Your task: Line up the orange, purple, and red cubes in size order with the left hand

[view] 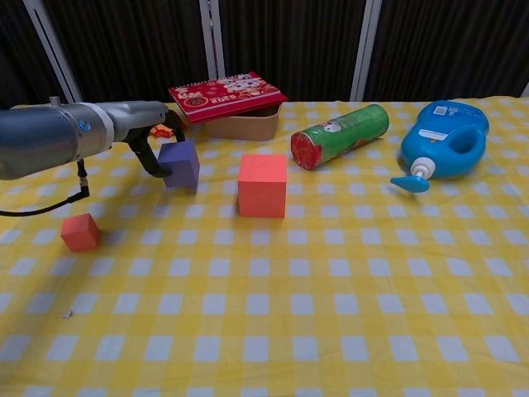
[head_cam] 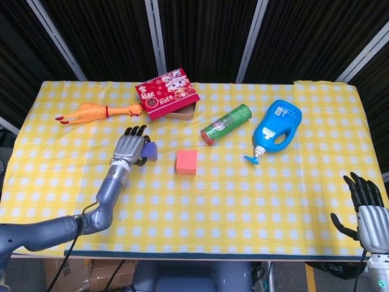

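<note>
Left hand [head_cam: 130,149] grips the purple cube [view: 179,163] just beside the orange cube [view: 262,184].

Head view looks steeply down from above; chest view looks low, forward; both share the table [head_cam: 243,201].
</note>
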You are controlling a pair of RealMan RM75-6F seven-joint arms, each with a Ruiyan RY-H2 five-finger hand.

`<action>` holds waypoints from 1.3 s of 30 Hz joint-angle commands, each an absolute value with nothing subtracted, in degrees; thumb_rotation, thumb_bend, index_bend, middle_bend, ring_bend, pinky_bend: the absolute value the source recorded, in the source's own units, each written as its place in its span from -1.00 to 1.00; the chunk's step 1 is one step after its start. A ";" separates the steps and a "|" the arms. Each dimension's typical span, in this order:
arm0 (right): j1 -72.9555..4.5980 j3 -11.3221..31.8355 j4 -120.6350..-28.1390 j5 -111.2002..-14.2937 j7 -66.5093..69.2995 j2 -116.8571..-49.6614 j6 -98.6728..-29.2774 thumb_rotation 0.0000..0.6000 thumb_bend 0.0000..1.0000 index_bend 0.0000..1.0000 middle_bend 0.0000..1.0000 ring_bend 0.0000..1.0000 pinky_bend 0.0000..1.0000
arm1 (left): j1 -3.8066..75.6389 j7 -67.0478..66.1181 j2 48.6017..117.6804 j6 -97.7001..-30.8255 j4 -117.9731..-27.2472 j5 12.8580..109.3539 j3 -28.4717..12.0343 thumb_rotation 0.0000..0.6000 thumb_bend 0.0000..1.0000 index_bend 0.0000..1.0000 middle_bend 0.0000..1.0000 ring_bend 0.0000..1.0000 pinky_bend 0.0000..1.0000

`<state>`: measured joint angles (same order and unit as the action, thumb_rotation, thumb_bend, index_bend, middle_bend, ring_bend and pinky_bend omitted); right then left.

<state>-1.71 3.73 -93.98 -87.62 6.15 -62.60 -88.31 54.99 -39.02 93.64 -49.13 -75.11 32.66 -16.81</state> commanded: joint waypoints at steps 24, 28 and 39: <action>-1.76 3.89 -94.02 -87.39 6.80 -62.36 -88.17 1.00 -0.27 -1.00 -1.00 -1.00 -0.93 | 59.64 -36.20 99.70 -46.87 -69.46 32.86 -14.95 1.00 -0.15 -0.13 -1.00 -1.00 -0.98; -1.80 3.91 -94.11 -87.32 6.82 -62.29 -88.06 1.00 -0.27 -1.00 -1.00 -1.00 -0.93 | 60.47 -36.23 100.15 -46.83 -69.61 31.88 -15.45 1.00 -0.16 -0.14 -1.00 -1.00 -0.98; -1.75 3.94 -93.98 -87.49 6.93 -62.34 -88.32 1.00 -0.27 -1.00 -1.00 -1.00 -0.93 | 61.35 -36.95 100.75 -47.22 -69.98 30.62 -14.59 1.00 -0.16 -0.14 -1.00 -1.00 -0.98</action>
